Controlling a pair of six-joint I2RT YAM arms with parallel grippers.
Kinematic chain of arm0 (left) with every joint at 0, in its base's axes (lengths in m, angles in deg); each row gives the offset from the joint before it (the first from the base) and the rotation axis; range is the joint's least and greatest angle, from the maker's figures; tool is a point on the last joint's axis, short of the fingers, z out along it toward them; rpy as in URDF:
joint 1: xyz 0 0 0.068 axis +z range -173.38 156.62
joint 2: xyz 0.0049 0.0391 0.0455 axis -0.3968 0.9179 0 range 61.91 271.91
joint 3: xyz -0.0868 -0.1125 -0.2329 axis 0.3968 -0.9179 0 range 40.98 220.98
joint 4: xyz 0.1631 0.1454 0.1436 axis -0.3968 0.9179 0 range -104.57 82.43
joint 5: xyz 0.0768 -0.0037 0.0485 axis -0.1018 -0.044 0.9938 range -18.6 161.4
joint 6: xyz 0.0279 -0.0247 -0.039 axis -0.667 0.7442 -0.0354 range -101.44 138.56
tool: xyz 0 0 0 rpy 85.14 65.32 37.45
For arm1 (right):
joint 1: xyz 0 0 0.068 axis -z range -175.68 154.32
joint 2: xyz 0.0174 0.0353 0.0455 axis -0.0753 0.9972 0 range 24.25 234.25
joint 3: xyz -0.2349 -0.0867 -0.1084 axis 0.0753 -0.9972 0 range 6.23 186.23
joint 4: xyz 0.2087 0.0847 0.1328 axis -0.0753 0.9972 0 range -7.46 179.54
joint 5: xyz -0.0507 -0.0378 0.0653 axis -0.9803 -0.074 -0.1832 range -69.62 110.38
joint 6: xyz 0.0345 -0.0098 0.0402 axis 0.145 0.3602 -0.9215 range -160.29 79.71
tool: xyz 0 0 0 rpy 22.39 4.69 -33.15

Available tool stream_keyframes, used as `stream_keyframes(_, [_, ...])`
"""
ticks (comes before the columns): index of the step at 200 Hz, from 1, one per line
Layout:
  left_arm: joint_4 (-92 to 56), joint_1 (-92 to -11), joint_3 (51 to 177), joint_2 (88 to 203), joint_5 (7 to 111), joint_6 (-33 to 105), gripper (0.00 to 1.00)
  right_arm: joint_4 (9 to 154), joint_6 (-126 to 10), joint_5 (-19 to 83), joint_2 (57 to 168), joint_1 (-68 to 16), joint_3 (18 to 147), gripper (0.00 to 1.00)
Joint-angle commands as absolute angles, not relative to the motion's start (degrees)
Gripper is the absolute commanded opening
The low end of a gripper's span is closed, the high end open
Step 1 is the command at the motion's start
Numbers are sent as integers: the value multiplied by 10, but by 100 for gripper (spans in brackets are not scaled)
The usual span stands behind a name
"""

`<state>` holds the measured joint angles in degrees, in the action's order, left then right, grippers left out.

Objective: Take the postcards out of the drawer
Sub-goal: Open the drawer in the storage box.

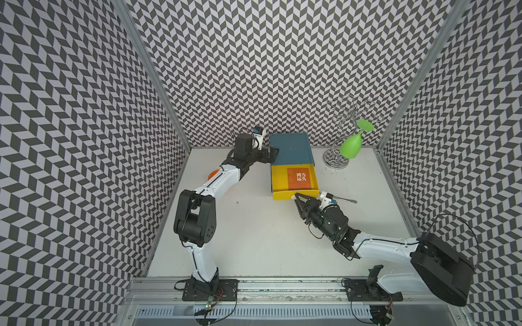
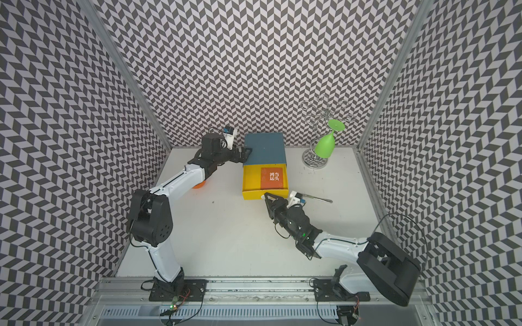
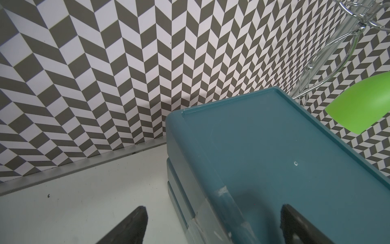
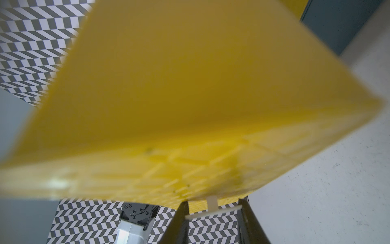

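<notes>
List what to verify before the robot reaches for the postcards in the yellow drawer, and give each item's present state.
1. The drawer is pulled out, inside exposed: ok.
2. The orange postcard lies flat inside the drawer: ok.
3. Other postcards located: cannot tell; only the orange one shows clearly.
4. The right gripper is free to pick: not ok, shut on the white pull.
5. The left gripper is open, straddling the cabinet edge: ok.
</notes>
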<state>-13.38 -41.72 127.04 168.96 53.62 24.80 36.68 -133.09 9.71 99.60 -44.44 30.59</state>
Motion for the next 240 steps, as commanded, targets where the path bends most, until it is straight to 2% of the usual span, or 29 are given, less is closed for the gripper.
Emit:
stream_keyframes(1, [-104,-417,1259,1684,532,237,99,382,-1340,97,977,-454,294,33])
stream_keyframes(240, [-102,-410,1265,1693,529,236,99,410,-1350,94,955,-476,272,33])
